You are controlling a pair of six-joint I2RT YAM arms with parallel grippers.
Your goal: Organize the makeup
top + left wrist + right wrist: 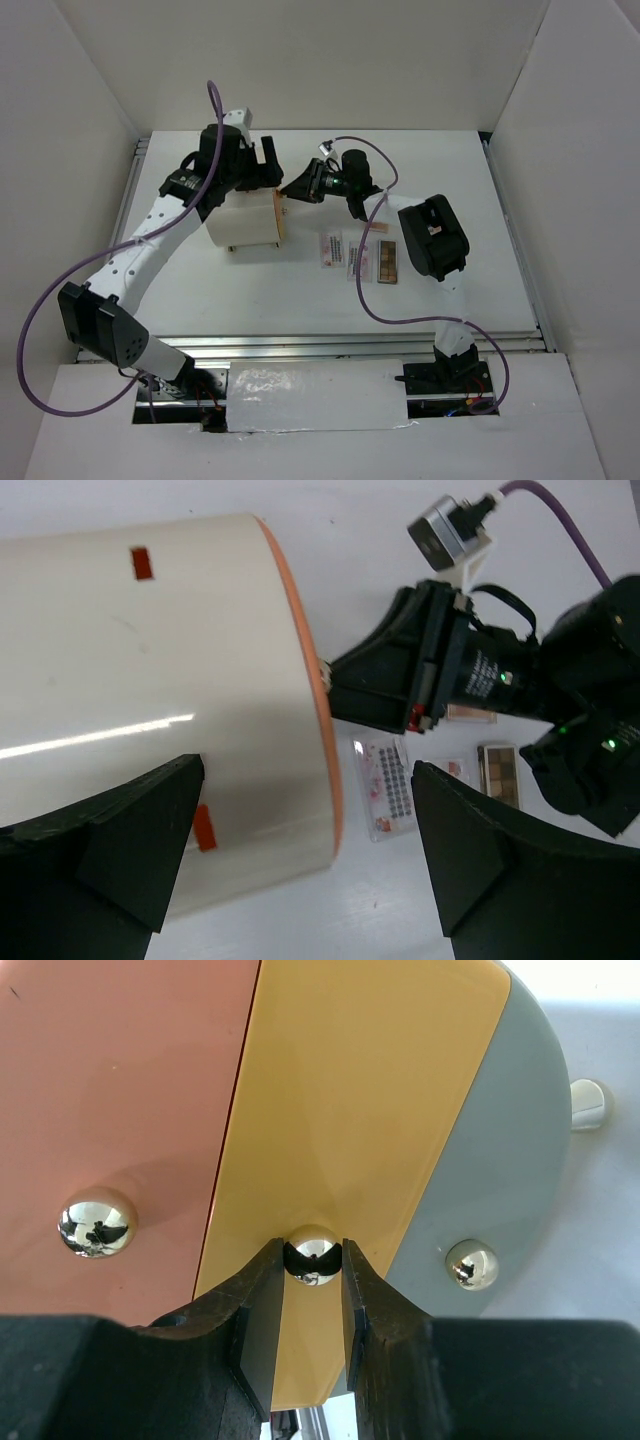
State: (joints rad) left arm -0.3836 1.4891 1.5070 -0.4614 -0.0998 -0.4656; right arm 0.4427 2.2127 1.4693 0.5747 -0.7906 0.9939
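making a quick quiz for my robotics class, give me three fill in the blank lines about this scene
1. The right gripper pinches the knob of the drawer coloured ___.
2. The left gripper, over the cream box, has its jaws ___.
3. In the top view, the brown palette lies to the box's ___.
Missing words: yellow; open; right.

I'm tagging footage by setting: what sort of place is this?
Probably a robotics lab test cell, not a home: plain white walls box in a white table edged with aluminium rails, and a cabled left arm and right arm are mounted at its near edge.
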